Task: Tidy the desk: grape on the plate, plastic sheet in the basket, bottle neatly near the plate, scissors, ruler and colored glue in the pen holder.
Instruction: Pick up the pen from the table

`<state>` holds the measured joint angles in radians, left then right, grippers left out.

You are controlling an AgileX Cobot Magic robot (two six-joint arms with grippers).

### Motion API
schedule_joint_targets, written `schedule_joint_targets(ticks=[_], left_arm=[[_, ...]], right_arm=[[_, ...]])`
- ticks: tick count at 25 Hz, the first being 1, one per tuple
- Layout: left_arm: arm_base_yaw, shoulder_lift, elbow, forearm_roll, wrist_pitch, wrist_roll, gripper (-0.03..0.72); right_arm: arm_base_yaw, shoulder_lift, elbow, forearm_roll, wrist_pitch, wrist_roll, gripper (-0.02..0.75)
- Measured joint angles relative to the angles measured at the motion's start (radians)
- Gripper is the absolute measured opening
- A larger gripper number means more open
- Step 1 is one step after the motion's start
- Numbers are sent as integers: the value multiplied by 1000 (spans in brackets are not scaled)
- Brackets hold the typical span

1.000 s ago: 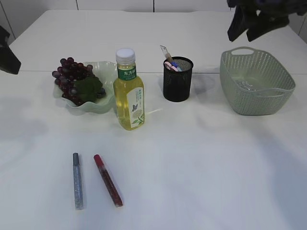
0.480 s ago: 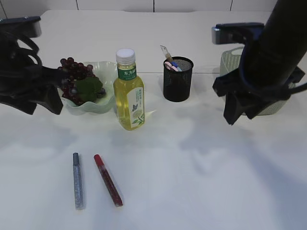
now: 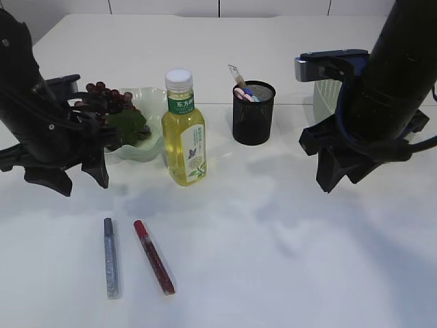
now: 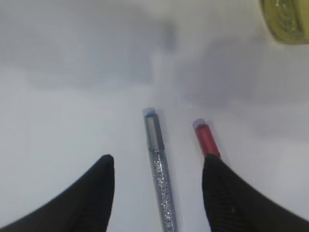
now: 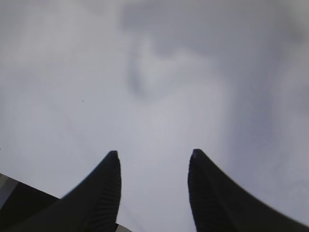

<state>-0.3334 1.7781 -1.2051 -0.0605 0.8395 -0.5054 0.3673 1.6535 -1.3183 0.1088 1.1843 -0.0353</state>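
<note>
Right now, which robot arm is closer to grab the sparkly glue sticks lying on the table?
Left. The left pincer hangs open right above the silver glitter glue stick, with the red glitter glue stick beside it. The right pincer is open over bare white table, far from both.

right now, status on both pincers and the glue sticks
Left pincer open, empty, above silver glue stick. Right pincer open, empty, over bare table. Red glue stick beside silver, both flat on the table. Nothing in the way.
</note>
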Motion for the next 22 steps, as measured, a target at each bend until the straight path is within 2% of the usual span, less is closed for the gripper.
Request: schedule_joint_targets(ticks=[4, 10, 22], left_arm=[[-4, 61, 0, 4, -16, -64, 426], [-48, 136, 0, 10, -40, -125, 426], [-66, 222, 0, 36, -88, -160, 426]], right_arm=[[0, 0, 0, -1, -9, 0, 371], [0, 0, 0, -2, -12, 0, 370], [0, 0, 0, -2, -16, 2, 368]])
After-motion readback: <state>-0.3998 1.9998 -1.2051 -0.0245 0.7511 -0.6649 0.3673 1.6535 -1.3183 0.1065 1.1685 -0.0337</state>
